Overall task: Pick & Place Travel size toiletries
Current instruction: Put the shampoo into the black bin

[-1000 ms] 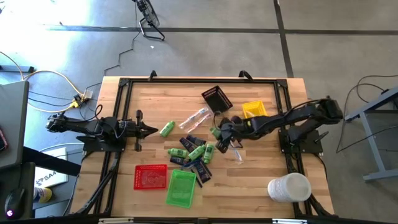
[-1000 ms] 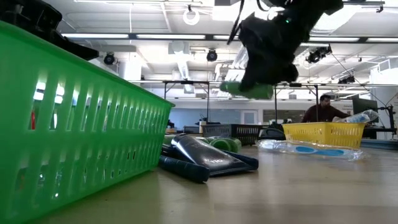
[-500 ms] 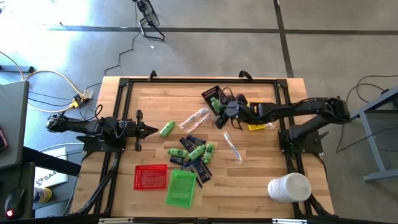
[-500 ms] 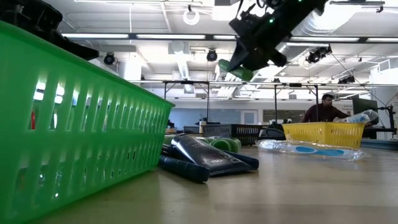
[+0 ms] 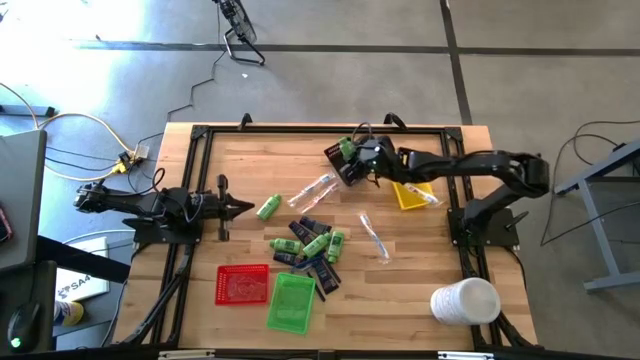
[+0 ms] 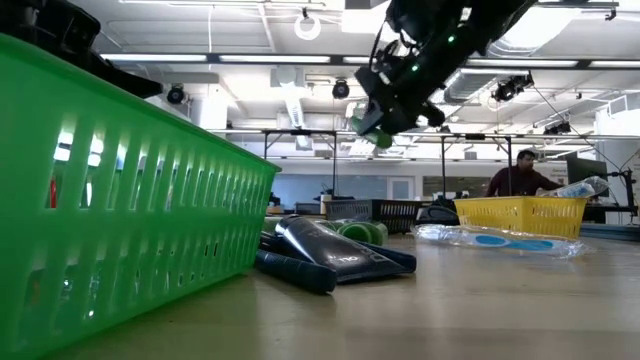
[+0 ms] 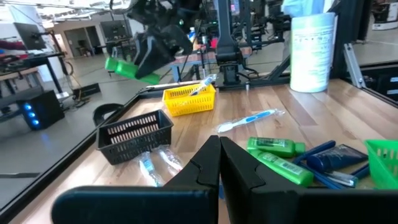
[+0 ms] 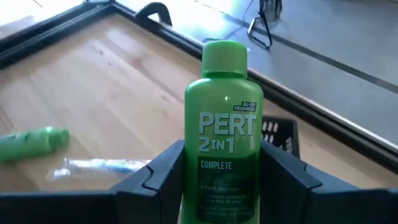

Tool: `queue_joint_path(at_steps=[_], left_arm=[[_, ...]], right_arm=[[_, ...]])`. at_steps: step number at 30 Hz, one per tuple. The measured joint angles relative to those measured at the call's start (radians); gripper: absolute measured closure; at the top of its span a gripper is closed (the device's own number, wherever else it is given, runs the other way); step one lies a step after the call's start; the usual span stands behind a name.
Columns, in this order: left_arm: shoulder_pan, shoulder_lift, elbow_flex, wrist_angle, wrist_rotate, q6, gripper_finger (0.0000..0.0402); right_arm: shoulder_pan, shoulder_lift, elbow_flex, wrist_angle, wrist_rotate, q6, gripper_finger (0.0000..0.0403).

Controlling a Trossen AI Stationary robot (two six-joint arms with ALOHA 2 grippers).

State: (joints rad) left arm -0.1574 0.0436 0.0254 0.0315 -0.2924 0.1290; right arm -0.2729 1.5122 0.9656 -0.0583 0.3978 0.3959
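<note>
My right gripper (image 5: 352, 156) hangs over the black tray (image 5: 343, 168) at the table's far middle, shut on a bright green bottle (image 8: 222, 143) marked PERT 2in1. The bottle also shows in the left wrist view (image 7: 129, 68) and the low view (image 6: 370, 130). More toiletries lie in a heap (image 5: 312, 248) at the table's middle. Another green bottle (image 5: 268, 207) and three clear-wrapped sticks (image 5: 372, 235) (image 5: 314, 190) lie apart from the heap. My left gripper (image 5: 240, 208) waits shut at the table's left, level and touching nothing. My right gripper pinches the bottle's lower body (image 8: 217, 186) between its two fingers (image 8: 163, 169), one on each side. The fingers come from the table's right, slanting down, and lie along the bottle. Its cap end (image 8: 224, 53) sticks out past the fingertips. The bottle is lifted clear, above the black tray.
A yellow tray (image 5: 410, 188) stands under my right arm. A red tray (image 5: 243, 284) and a green tray (image 5: 291, 301) stand near the front edge. A big white cylinder (image 5: 466, 301) stands at the front right. A black frame (image 5: 200, 135) borders the table.
My right gripper has carried the green bottle from above the table's middle toward the far edge, rising a little and turning, and now holds it over the black tray. The bottle has stayed in the hold. My left arm has kept still.
</note>
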Motion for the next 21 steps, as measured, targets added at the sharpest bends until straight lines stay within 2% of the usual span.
queue_joint_path(at_steps=[6, 21], left_arm=[[0.000, 0.000, 0.000, 0.000, -0.007, 0.001, 0.0398], [0.000, 0.000, 0.000, -0.001, -0.014, 0.008, 0.0398]], right_arm=[[-0.052, 0.106, 0.002, 0.084, -0.039, -0.002, 0.0236], [-0.088, 0.238, 0.002, 0.052, -0.072, 0.027, 0.0236]])
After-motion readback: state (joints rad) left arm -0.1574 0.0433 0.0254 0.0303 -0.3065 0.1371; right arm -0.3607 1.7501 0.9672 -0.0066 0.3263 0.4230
